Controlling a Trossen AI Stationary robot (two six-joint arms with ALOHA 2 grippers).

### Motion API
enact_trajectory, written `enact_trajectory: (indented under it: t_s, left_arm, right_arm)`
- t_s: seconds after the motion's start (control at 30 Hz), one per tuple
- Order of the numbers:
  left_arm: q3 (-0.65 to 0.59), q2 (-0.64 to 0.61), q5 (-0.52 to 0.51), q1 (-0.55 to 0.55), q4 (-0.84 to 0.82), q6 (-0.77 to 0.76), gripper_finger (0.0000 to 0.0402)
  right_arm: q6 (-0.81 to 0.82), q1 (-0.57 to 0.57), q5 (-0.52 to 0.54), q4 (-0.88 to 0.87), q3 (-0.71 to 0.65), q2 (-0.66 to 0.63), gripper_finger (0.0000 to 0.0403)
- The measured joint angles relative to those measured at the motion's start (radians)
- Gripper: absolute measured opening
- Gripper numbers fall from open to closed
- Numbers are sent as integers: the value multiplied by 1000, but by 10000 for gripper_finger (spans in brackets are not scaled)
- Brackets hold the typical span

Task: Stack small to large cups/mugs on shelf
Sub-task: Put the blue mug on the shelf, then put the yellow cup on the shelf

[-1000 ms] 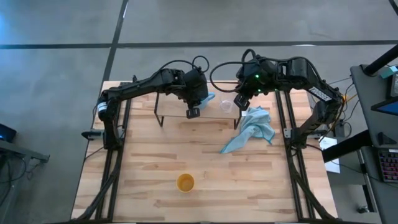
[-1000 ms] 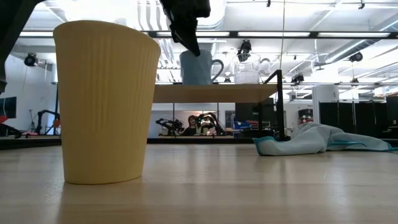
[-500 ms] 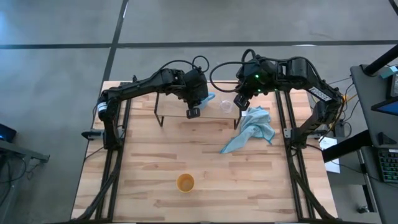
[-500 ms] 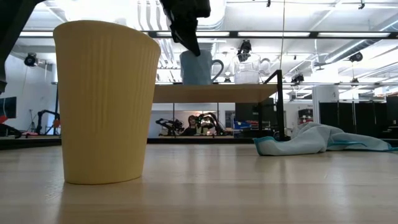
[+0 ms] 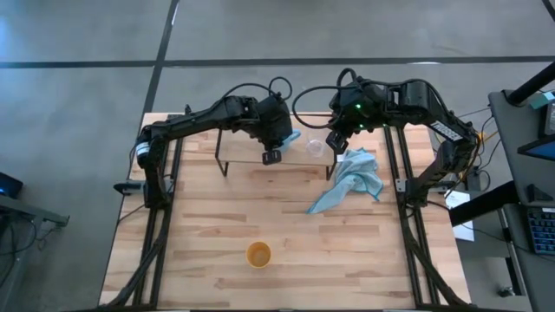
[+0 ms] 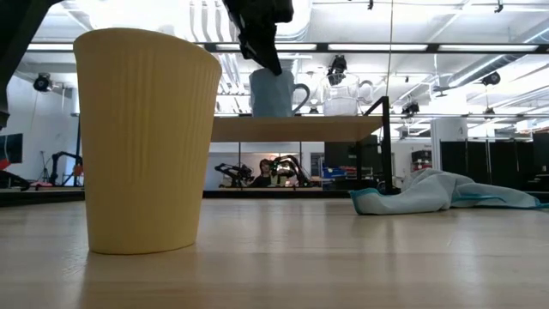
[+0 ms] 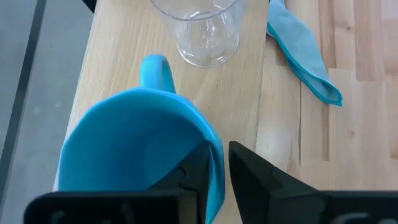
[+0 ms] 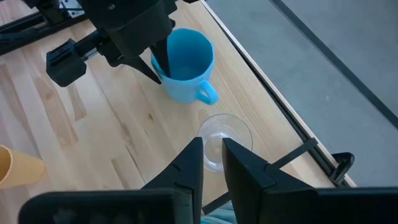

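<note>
The light blue mug (image 7: 130,155) stands upright on the shelf (image 6: 292,129), and my left gripper (image 7: 217,165) is opening at its rim from above. The clear cup (image 7: 202,34) stands on its base beside it on the shelf, on the handle's side. My right gripper (image 8: 211,149) hovers over the clear cup (image 8: 227,140) with its fingers close together, touching nothing. The orange-yellow cup (image 5: 258,254) stands upright on the tabletop near the near edge and fills the left of the low view (image 6: 146,142). My left gripper has let go of the mug's rim (image 7: 214,146) on the side away from the handle, one finger (image 7: 193,171) still inside the mug and one (image 7: 255,171) outside. The fingers come from above, pointing down. The mug stands upright with its base on the shelf (image 6: 273,114).
A light blue cloth (image 5: 351,178) lies crumpled on the table right of the shelf, under the right arm. The shelf's black legs (image 6: 386,146) stand at its ends. Bare tabletop (image 5: 217,217) lies between the shelf and the orange-yellow cup.
</note>
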Motion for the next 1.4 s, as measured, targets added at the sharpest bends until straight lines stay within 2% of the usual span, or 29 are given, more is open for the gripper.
enact_trajectory:
  t_s: [0.73, 0.93, 1.17, 1.3, 1.4]
  left_arm:
    - [2, 0, 0, -29, 52, 0, 52]
    - [18, -19, -59, -29, 48, 1, 52]
    - [51, -72, -63, -33, 47, 0, 52]
    - [55, -120, -51, -51, 32, -39, 52]
    - [53, -160, 29, -68, -11, -84, 52]
  right_arm:
    - [-39, 0, 0, 1, 0, 0, 54]
    - [-45, 0, 1, 1, 0, 0, 54]
    - [-48, 0, 1, 1, 0, 0, 54]
    - [-48, 0, 1, 0, 0, 0, 54]
    - [-48, -1, 1, 1, 0, 0, 54]
